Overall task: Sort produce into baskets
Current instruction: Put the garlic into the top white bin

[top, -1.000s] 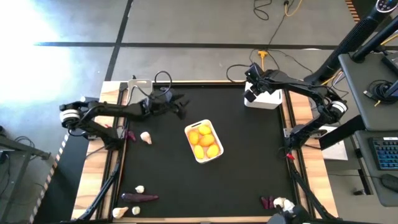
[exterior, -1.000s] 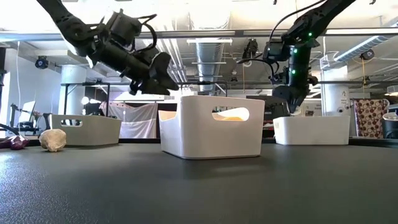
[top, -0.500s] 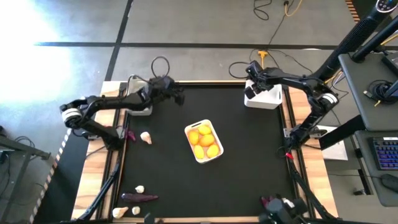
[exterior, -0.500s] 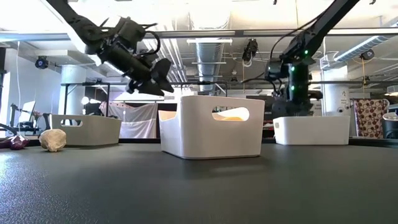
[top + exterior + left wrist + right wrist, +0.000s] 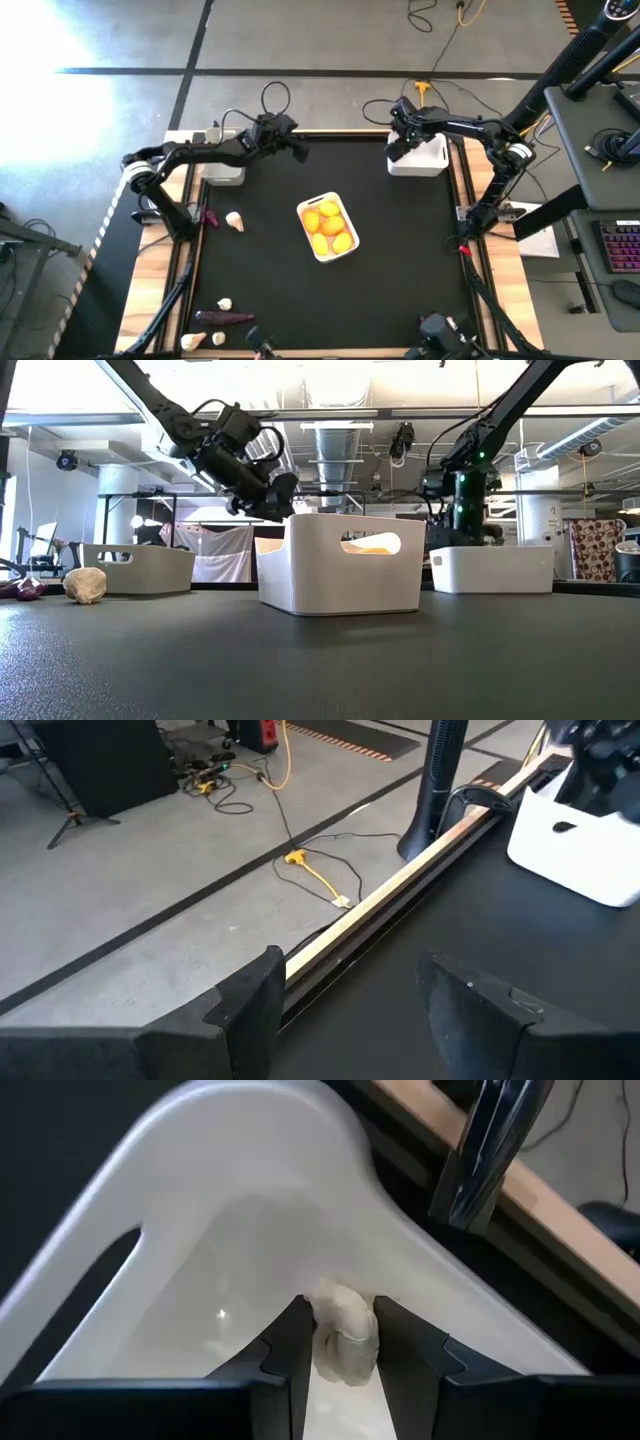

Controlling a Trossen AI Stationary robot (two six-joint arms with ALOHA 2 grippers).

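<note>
My right gripper (image 5: 343, 1325) is shut on a small white garlic bulb (image 5: 345, 1342) inside the white basket (image 5: 425, 158) at the table's far right; in the low view (image 5: 462, 510) its tips are hidden behind the basket wall. My left gripper (image 5: 297, 150) is open and empty above the far edge, between the grey basket (image 5: 222, 168) and the right basket; its wrist view (image 5: 350, 990) shows bare table. The middle white basket (image 5: 345, 252) holds several yellow and orange fruits (image 5: 328, 228). A garlic bulb (image 5: 234, 221) and a purple piece (image 5: 210, 217) lie at the left. My right gripper pinches the garlic bulb by its two opposite sides (image 5: 328, 1330) between its two fingers. The fingers come from above, pointing down into the basket. The bulb sits between the fingertips (image 5: 290, 1340) close to the basket's inner wall; whether it touches the basket floor I cannot tell.
More produce lies near the table's front left corner: a purple vegetable (image 5: 226, 318) and garlic bulbs (image 5: 225, 304) (image 5: 195, 341). The table's wooden far rim (image 5: 400, 900) runs just beyond my left gripper. Open black mat lies between the baskets.
My left gripper has gone toward the table's far edge and then a little to the right, staying open. My right gripper has gone down into the far right basket, still shut on the garlic bulb.
</note>
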